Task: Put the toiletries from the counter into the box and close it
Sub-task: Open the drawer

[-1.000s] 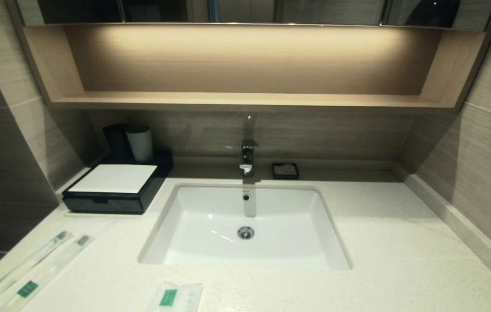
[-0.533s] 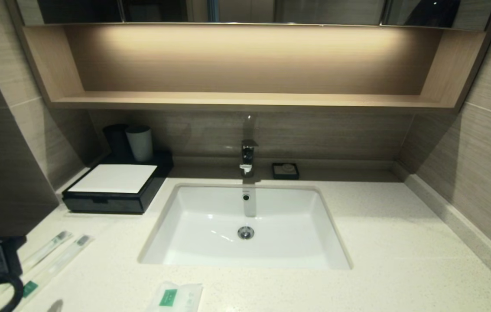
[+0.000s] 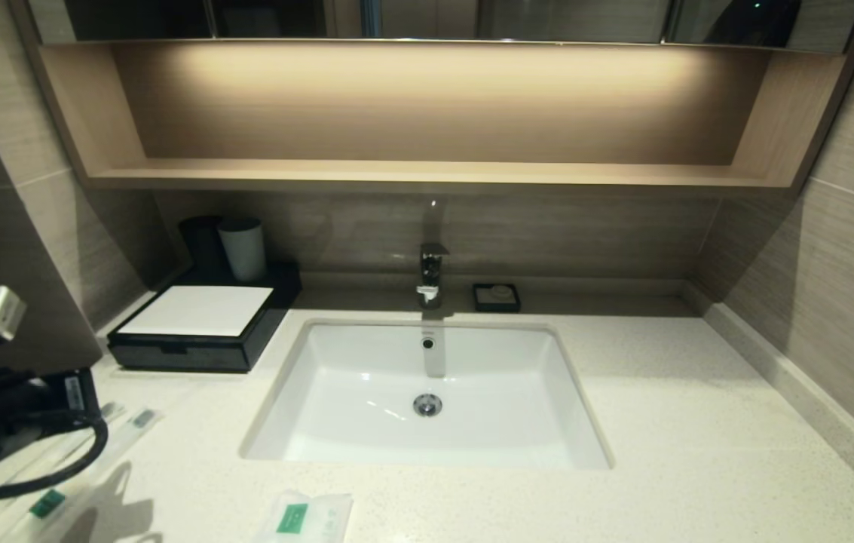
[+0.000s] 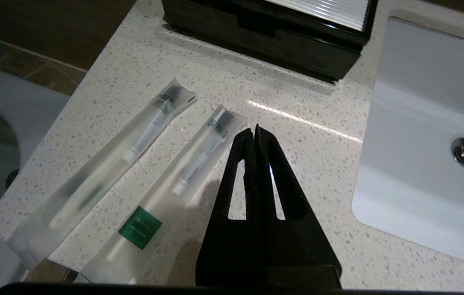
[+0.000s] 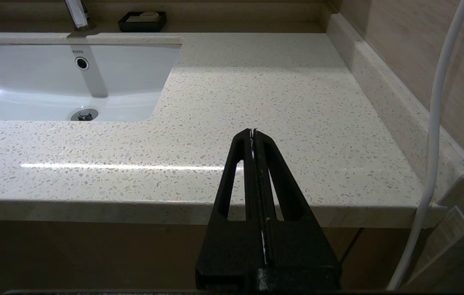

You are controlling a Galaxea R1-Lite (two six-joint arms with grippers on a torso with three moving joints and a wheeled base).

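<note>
Two clear-wrapped toothbrushes (image 4: 109, 168) (image 4: 174, 188) lie side by side on the cream speckled counter (image 3: 698, 422), left of the sink; the nearer one carries a green label. My left gripper (image 4: 254, 131) hangs shut and empty well above the counter, its tips beside the head end of the nearer toothbrush. A flat white sachet (image 3: 306, 516) with a green label lies at the counter's front edge. The black box (image 3: 200, 332) with a white top stands behind the toothbrushes, its drawer pushed in. My right gripper (image 5: 253, 132) is shut and empty off the counter's front right edge.
A white sink (image 3: 306, 354) with a faucet (image 3: 432, 271) fills the middle of the counter. A grey cup (image 3: 243, 249) and a dark cup (image 3: 200, 241) stand behind the box. A small black soap dish (image 3: 496, 297) sits by the back wall.
My left arm has come up into the head view at the left edge and now covers part of the toothbrushes. Nothing on the counter has moved.
</note>
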